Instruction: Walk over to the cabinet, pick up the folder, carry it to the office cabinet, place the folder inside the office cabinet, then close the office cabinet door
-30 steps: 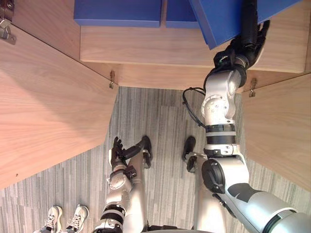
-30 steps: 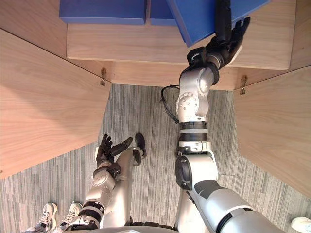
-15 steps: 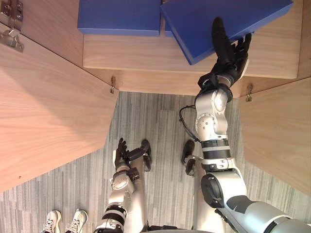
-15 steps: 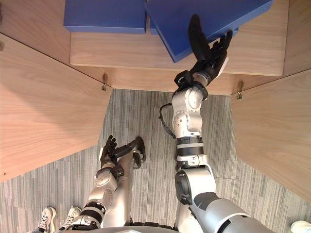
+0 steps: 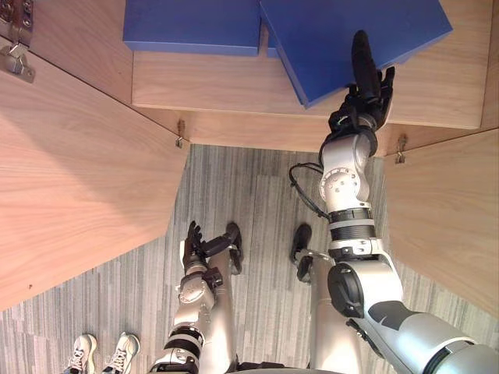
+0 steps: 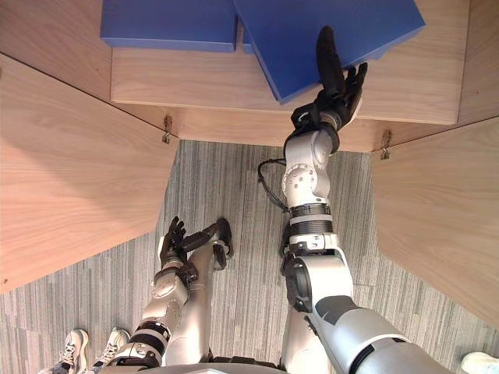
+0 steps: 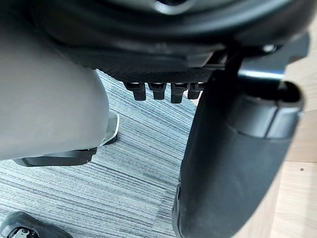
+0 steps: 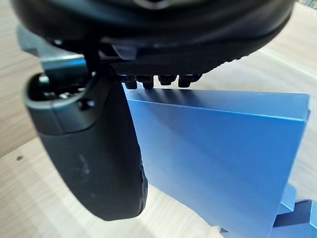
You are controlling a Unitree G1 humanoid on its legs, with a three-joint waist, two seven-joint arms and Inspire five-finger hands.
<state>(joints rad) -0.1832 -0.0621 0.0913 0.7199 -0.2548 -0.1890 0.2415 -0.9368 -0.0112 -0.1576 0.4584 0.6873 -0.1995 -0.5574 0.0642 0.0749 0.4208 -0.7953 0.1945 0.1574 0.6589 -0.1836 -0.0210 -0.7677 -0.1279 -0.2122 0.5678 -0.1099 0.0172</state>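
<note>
Well, the right arm is stretched out almost straight to the cabinet shelf point(image 5: 234, 82). The right hand point(image 5: 365, 97) is slack there, with its thumb laid out long over the face of the blue folder point(image 5: 351, 35) and its fingers straight by the folder's near edge, clasping nothing. That folder lies at a slant on the shelf, just beside a second folder point(image 5: 191, 23). The left door point(image 5: 78, 179) and right door point(image 5: 448, 210) stand open. The left hand point(image 5: 192, 248) hangs low at the robot's side, fingers relaxed. A person's white shoe point(image 5: 125, 351) shows on the carpet.
</note>
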